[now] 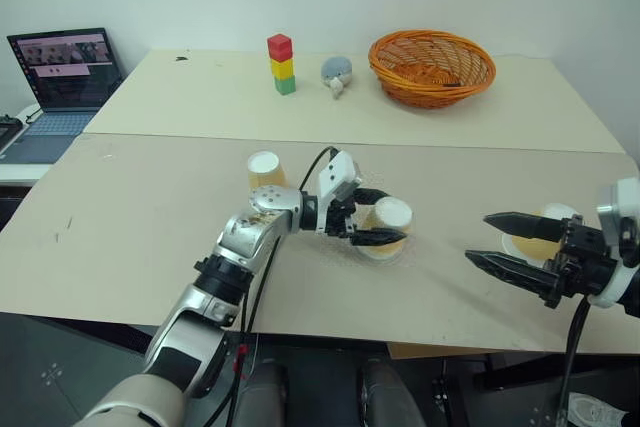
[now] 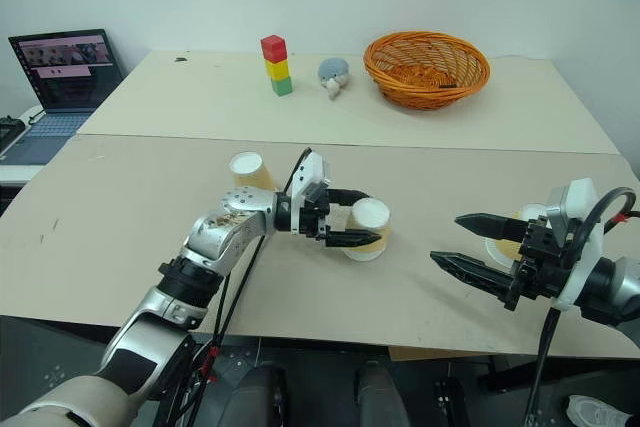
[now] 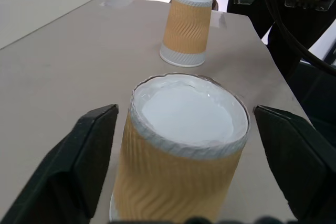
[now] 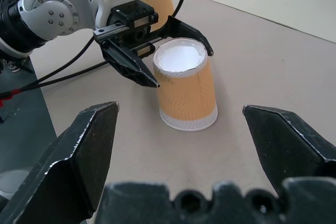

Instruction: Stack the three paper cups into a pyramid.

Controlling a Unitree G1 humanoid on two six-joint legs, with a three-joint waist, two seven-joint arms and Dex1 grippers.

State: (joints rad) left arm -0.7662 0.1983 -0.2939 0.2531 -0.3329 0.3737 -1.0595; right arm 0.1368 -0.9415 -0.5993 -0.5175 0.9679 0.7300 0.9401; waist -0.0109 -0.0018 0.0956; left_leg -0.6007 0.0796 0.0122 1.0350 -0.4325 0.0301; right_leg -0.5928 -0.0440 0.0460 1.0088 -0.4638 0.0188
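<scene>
In the left eye view, a tan ribbed paper cup with a white base point(image 1: 386, 228) stands upside down at the centre of the beige table point(image 1: 140, 237), and the left gripper point(image 1: 376, 218) reaches in from the left with its two black fingers spread on either side of it, a gap showing at each side, so nothing is gripped. A second matching cup point(image 1: 265, 169) stands inverted just up and left of it, behind the silver forearm. At the right edge the right gripper point(image 1: 490, 240) points leftward, fingers wide apart and empty, with a third cup point(image 1: 545, 235) partly hidden behind it. Along the top of the frame sit a red, yellow and green block tower point(image 1: 282, 64), a small grey plush toy point(image 1: 336, 73) and an orange wicker basket point(image 1: 431, 67); an open laptop point(image 1: 60, 87) is at upper left. In the left wrist view, the centre cup point(image 3: 181, 166) fills the lower middle, its white base up, between the two black fingers point(image 3: 79, 166), which stand clear of its sides; another cup point(image 3: 186, 30) stands inverted at upper centre. In the right wrist view, the same centre cup point(image 4: 186, 87) sits mid-frame with the left gripper point(image 4: 173, 56) straddling it from upper left, the second cup point(image 4: 157, 1) behind, and the right gripper's own fingers point(image 4: 79, 166) spread wide at the bottom corners.
</scene>
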